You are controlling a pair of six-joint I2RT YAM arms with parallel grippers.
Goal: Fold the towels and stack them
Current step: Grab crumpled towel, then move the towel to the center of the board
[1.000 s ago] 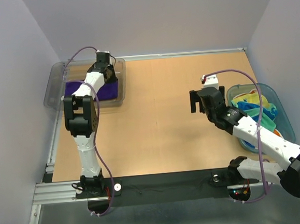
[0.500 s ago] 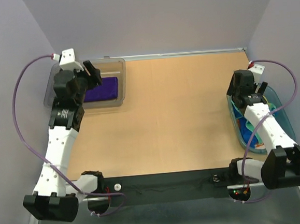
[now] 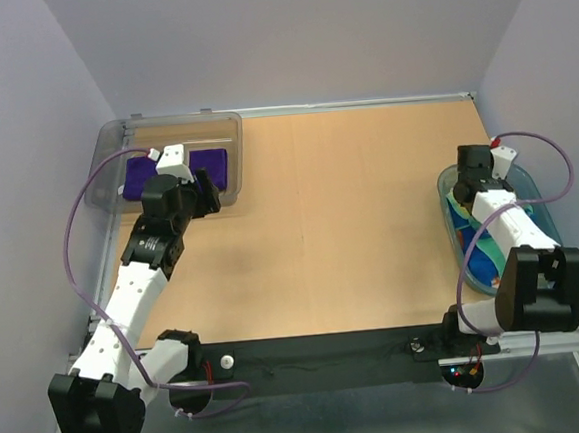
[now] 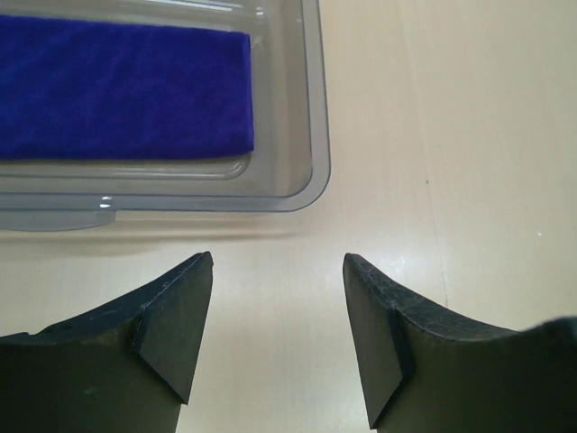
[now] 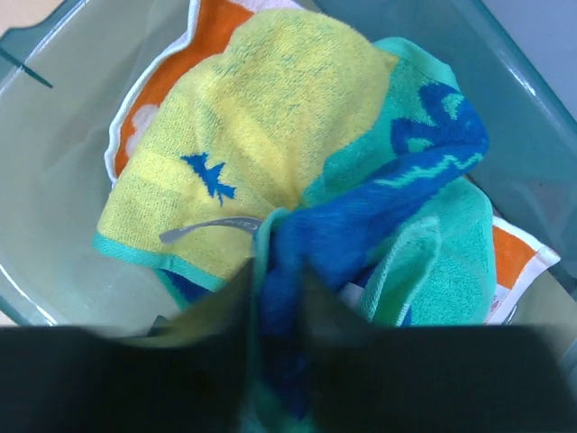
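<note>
A folded purple towel [image 3: 134, 177] [image 4: 126, 90] lies flat in the clear grey bin [image 3: 225, 131] at the far left. My left gripper [image 3: 209, 195] [image 4: 275, 257] stands open just outside the bin's near right corner, with only bare table between its fingers. Crumpled towels [image 3: 469, 234] fill the teal basket [image 3: 547, 218] on the right: one patterned in yellow, mint green and blue and a white one with orange prints [image 5: 212, 27]. My right gripper [image 3: 465, 191] [image 5: 281, 280] is down in the basket, shut on a blue-and-green fold of the patterned towel.
The bin's wall [image 4: 315, 135] rises right in front of my left fingers. The basket's wall [image 5: 54, 117] curves close round my right gripper. Tan tabletop [image 3: 329, 203] lies between bin and basket. Grey walls close in the table at the back and both sides.
My left gripper opened, left the purple towel in the bin and moved out past its near right corner. My right gripper dropped into the basket and closed on a towel fold.
</note>
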